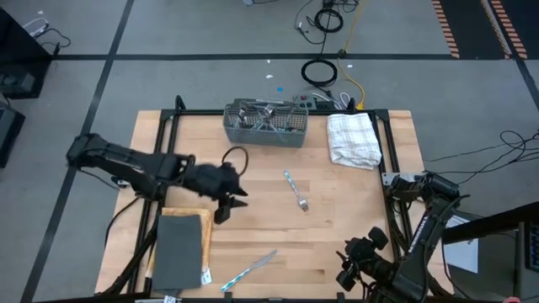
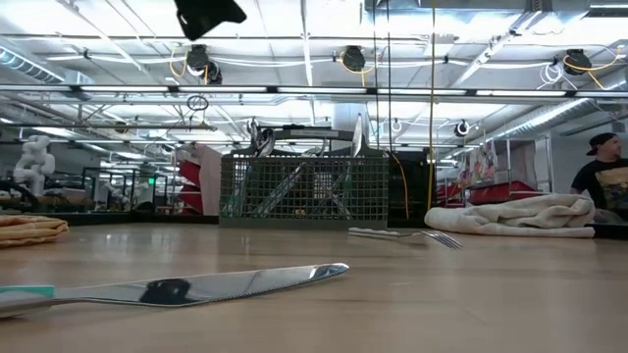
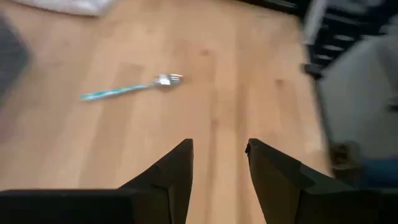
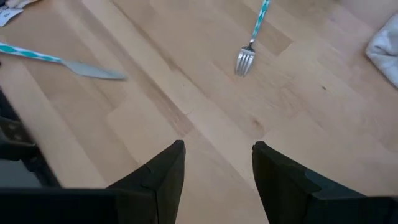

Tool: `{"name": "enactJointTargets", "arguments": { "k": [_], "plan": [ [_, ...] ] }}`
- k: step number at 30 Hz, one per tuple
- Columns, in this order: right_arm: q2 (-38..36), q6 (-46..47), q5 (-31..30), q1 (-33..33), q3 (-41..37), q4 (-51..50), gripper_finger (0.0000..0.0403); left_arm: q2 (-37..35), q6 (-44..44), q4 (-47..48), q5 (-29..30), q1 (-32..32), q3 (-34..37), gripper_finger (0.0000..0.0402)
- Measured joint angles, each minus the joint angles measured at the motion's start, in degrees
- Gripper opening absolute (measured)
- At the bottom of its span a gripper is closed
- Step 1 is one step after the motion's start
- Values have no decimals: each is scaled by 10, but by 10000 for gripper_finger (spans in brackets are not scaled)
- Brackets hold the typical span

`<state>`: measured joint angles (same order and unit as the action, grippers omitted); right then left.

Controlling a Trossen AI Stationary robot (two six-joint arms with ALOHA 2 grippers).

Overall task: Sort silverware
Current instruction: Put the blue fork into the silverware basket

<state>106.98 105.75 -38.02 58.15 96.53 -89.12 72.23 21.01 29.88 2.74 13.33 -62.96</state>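
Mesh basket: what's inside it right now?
The mesh basket holds several metal utensils, leaning crossed against the dividers; the low view shows their ends sticking above the rim. An exact count and types are unclear, since they overlap.

fork (image 1: 296, 191) mid-table, knife (image 1: 249, 270) nearer front

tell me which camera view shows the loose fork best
The right wrist view: the fork lies unblocked on bare wood, tines and patterned handle both clear. The high view shows it small, mid-table. The low view sees it edge-on before the towel. The left wrist view shows it blurred.
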Motion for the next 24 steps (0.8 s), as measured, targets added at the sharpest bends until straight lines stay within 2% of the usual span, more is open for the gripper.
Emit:
{"name": "enactJointTargets", "arguments": {
  "k": [2,3,9,13,16,19,24],
  "plan": [
    [0,0,0,-10,0,-7,176,7,8,4,63,21,0,158],
    [0,-1,0,-16,0,-7,176,14,11,4,71,23,0,158],
    [0,-45,0,-49,0,23,176,66,25,23,-19,41,0,158],
    [0,-43,-17,-86,0,4,176,83,41,50,-21,58,0,158],
    [0,-51,-19,-144,0,-8,176,84,53,69,-18,69,0,158],
    [0,-130,7,-218,0,9,176,84,66,98,-19,82,0,158],
    [5,-296,88,-341,-3,97,176,84,72,146,-19,102,0,158]
  ]
}}
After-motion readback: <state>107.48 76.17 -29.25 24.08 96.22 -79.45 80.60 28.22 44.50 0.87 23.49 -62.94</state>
